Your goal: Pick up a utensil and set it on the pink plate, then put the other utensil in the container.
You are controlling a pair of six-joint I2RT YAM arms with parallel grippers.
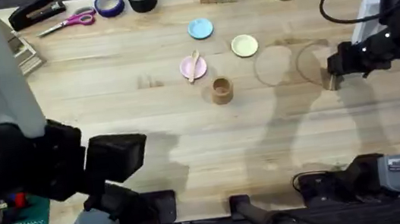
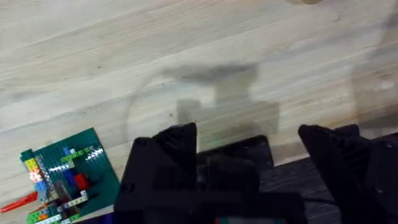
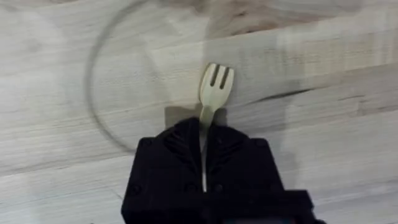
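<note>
A pale wooden spoon (image 1: 194,64) lies across the small pink plate (image 1: 188,70) at mid-table. Just in front and to the right of the plate stands the brown cylindrical container (image 1: 222,90). At the right side of the table, my right gripper (image 3: 203,134) is shut on the handle of the wooden fork (image 3: 215,83), whose tines stick out past the fingers just above the wood. The overhead view has that gripper (image 1: 332,74) well right of the container. My left gripper (image 2: 249,140) is open and empty above bare table at the near left.
A light blue plate (image 1: 200,28) and a pale yellow plate (image 1: 245,45) lie behind the pink one. Tape rolls (image 1: 125,0), scissors (image 1: 70,22) and a stapler (image 1: 36,10) line the far edge. A green brick board (image 2: 62,174) sits at the near left.
</note>
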